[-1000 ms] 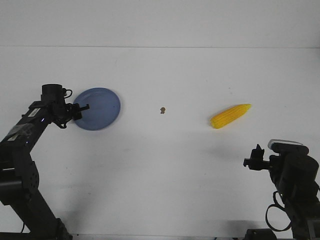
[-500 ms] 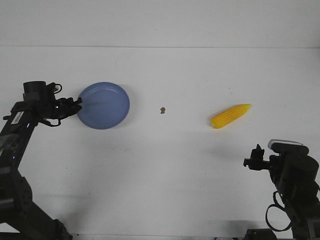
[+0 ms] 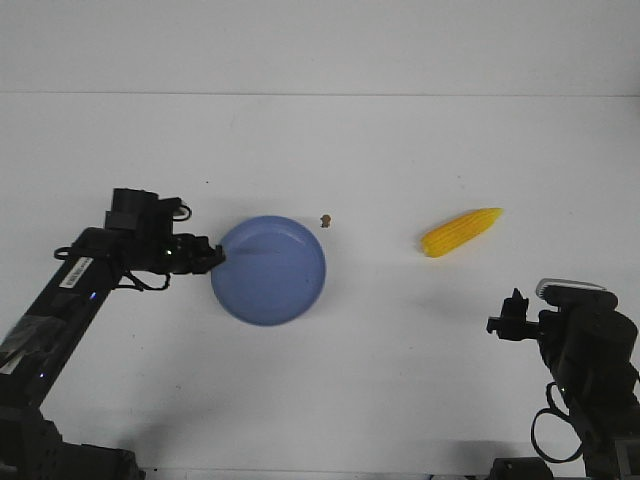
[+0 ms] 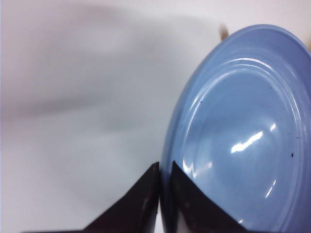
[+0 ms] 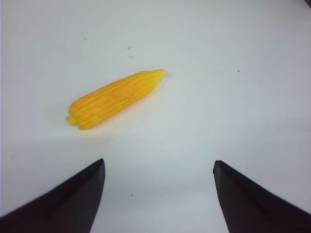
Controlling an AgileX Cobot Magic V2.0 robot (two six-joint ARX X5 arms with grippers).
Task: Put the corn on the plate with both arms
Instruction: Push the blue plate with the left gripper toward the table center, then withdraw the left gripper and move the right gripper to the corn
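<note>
The blue-lavender plate (image 3: 270, 270) sits left of the table's middle. My left gripper (image 3: 212, 256) is shut on its left rim; in the left wrist view the fingers pinch the plate's edge (image 4: 167, 160) at the gripper (image 4: 164, 165). The yellow corn (image 3: 460, 232) lies on the table at the right, its tip pointing right and away. My right gripper (image 3: 512, 320) is open and empty, nearer the front edge than the corn. In the right wrist view the corn (image 5: 114, 97) lies well beyond the open gripper (image 5: 159, 162).
A small brown speck (image 3: 325, 219) lies on the white table just beyond the plate's far rim. The table's back edge meets a white wall behind.
My left gripper has carried the plate to the right and toward the front, from the far left to near the table's middle. The right arm and corn have not moved.
</note>
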